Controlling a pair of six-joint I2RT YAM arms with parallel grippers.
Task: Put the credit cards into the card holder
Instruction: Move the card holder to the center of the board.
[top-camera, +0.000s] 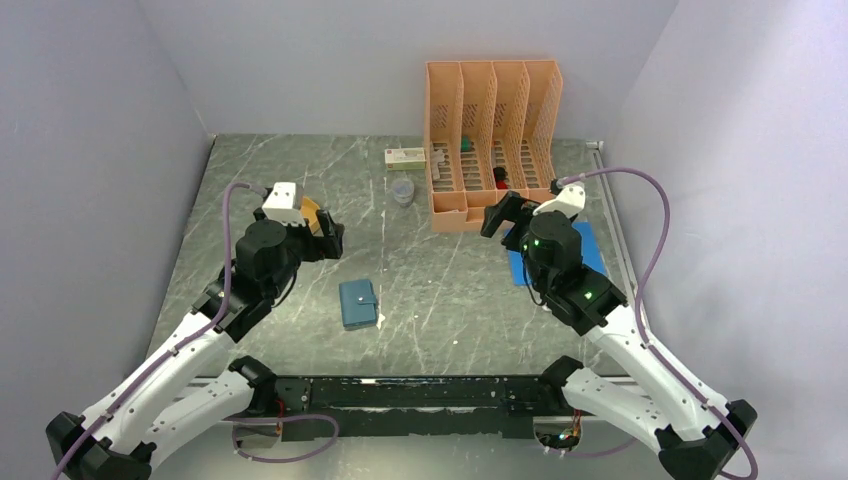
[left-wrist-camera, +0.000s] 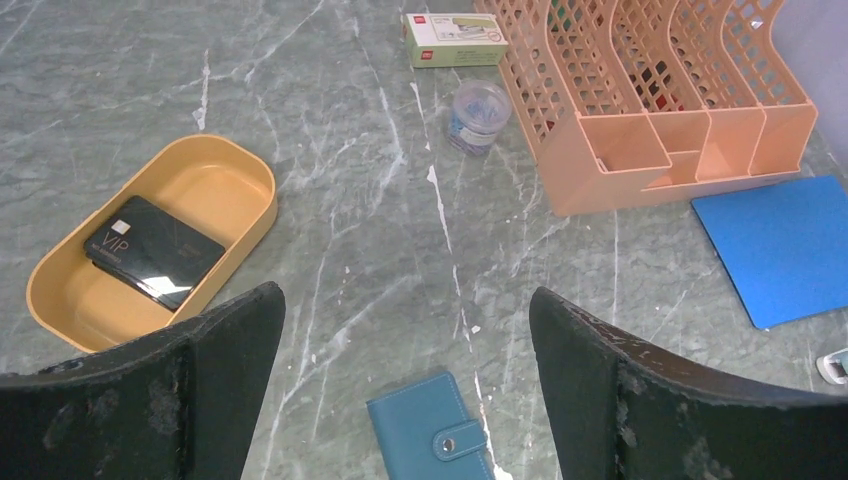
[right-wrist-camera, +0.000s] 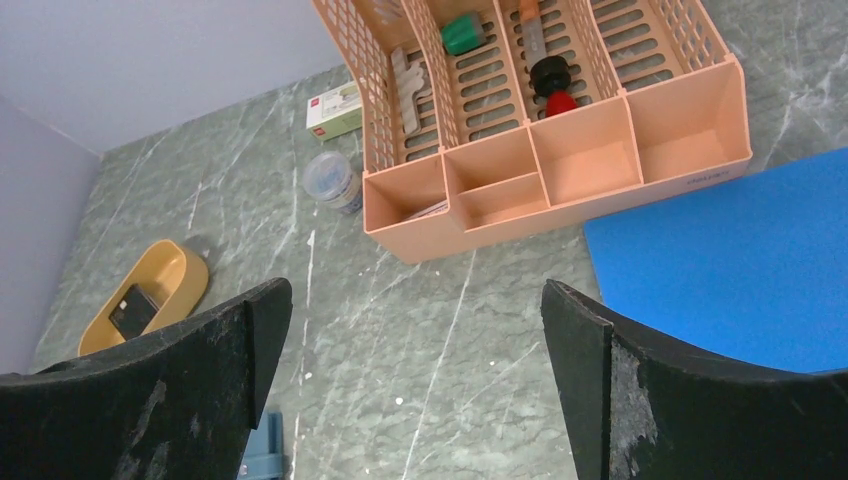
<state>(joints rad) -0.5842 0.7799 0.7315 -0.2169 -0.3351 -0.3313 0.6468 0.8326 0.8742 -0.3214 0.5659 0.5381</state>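
We saw the credit cards (left-wrist-camera: 153, 250) lying diagonally in the orange tray (left-wrist-camera: 190, 175), upper left of our wide-open, empty left gripper (left-wrist-camera: 405, 300), the nearer one.

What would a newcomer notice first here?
The tall peach organizer stands at the far side of the table, a bright blue sheet before it on the right. A closed teal card holder lies mid-table; a black credit card sits in an orange tray at left.
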